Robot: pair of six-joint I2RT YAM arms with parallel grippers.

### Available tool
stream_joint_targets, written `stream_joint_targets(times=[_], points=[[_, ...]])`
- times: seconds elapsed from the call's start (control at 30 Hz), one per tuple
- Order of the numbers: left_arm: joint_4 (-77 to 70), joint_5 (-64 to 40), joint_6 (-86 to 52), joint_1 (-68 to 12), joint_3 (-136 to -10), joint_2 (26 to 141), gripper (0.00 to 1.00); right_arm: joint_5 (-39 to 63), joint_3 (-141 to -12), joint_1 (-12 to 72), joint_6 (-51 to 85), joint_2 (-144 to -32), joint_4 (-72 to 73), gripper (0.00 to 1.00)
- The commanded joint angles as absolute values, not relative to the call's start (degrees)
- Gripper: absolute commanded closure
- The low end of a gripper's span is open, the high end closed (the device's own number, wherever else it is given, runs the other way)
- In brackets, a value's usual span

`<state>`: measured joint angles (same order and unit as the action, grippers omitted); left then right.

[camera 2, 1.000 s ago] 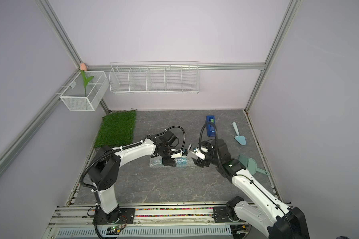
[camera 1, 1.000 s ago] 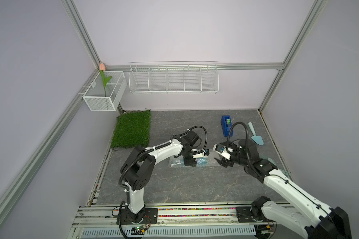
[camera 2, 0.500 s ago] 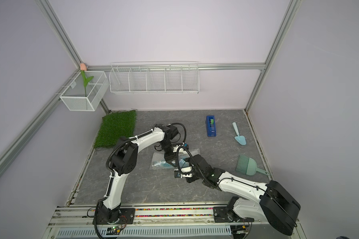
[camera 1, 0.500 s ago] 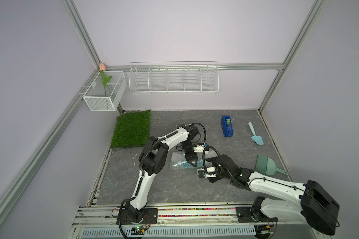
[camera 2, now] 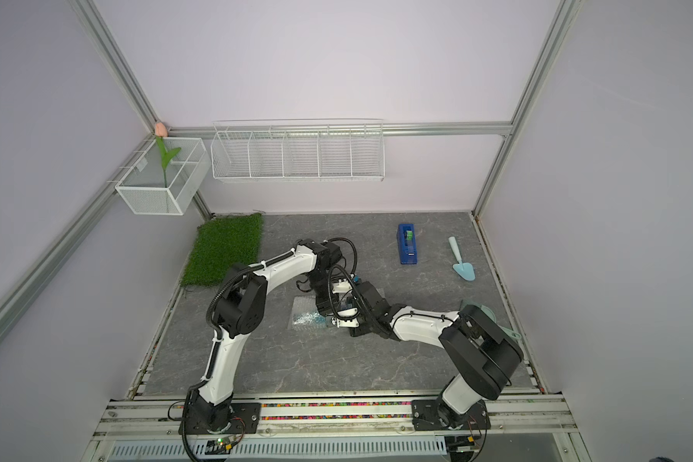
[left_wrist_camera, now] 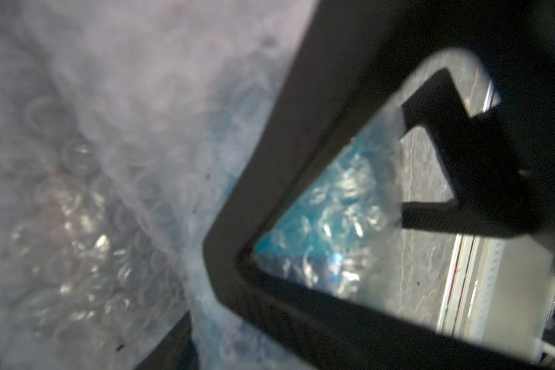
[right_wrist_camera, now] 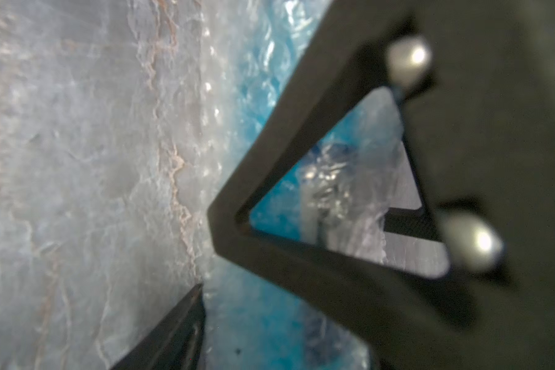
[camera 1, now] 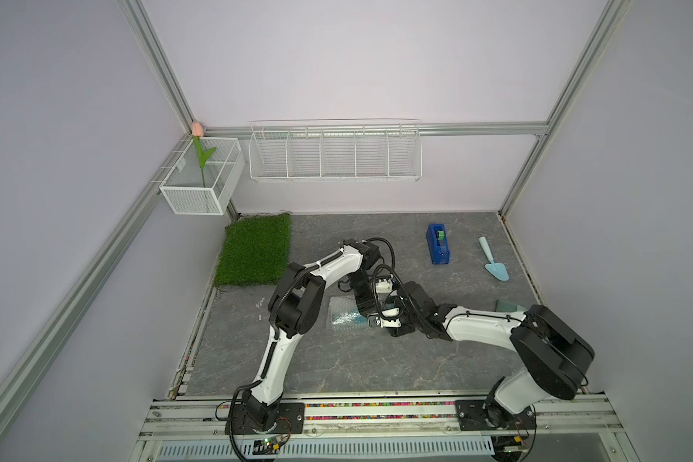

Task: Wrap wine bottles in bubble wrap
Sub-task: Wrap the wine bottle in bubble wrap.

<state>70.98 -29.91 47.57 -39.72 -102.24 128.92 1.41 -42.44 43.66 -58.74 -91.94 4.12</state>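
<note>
Reaching: both my arms bend in over the middle of the grey desk (camera 1: 337, 368), and my two hands meet close together at the end of the bubble wrap (camera 1: 343, 318) nearer my right arm.
Left hand (left_wrist_camera: 196, 282): it comes down onto the wrap from the far side. Its fingers (left_wrist_camera: 285, 160) stand apart, with bubbled film and blue between them. I cannot tell whether they press on the bundle or only straddle it.
Right hand (right_wrist_camera: 205, 253): it comes in low from my right, just above the desk. Its fingers (right_wrist_camera: 295, 128) are also apart, with blue-tinted film bunched between them. I cannot tell if it has a real grip.
Bottle (right_wrist_camera: 279, 214): it is under the film between my two hands. Only its bright blue shows through the bubbles, and in both top views that is a blue streak along the near part of the sheet.
Bubble wrap: it lies on the desk, crumpled over the bottle and flatter toward my left.
Surroundings: the grass mat (camera 1: 255, 250) lies at the far left of the desk. The blue tape dispenser (camera 1: 438, 244) and pale trowel (camera 1: 495, 266) lie at the far right. All three are well apart from the wrap.
</note>
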Motion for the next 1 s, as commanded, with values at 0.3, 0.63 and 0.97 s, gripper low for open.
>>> stream_joint_targets(times=[0.3,0.63,0.97], points=[[66.9,-23.4,45.9,-39.2,-96.3,121.9,0.00,8.4,-51.8,40.3,-60.4,-100.5,-15.4,0.59],[53.6,-17.8,40.3,-30.6,-85.2,104.5,0.00,11.7,-57.1,38.7,-60.2,-104.4,-26.7,0.70],[31.8,4.3,36.5,-25.6,-64.5,83.1,0.00,18.5,-67.4,36.8,-56.6,-108.9,-43.4,0.70]])
